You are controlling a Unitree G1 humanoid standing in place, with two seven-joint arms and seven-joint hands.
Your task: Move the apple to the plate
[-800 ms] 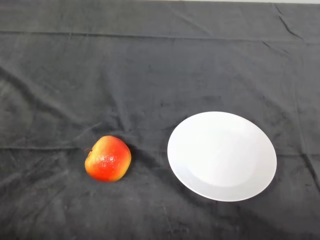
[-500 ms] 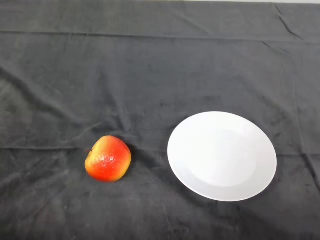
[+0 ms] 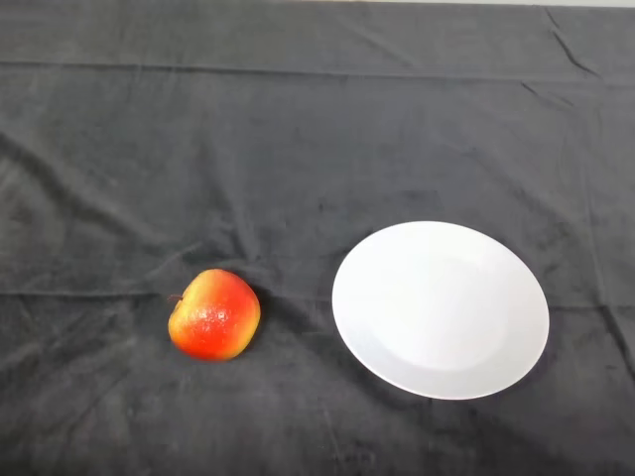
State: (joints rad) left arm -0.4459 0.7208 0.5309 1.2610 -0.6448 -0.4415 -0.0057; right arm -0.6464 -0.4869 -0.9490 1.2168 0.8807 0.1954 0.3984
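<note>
A desk under a wrinkled dark cloth point(image 3: 298, 129) carries a round white plate point(image 3: 441, 309) with nothing on it, ready to receive. To its left, apart from the rim, the red-and-yellow apple point(image 3: 214, 314) rests on the cloth, not yet moved. No robot hand shows.

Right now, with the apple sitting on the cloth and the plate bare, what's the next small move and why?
Probably bring the left hand in from the lower left toward the apple. The apple lies on the dark cloth, apart from the white plate on its right, and no hand shows in the head view, so nothing grips it yet. Reaching comes before any lift toward the plate.
</note>
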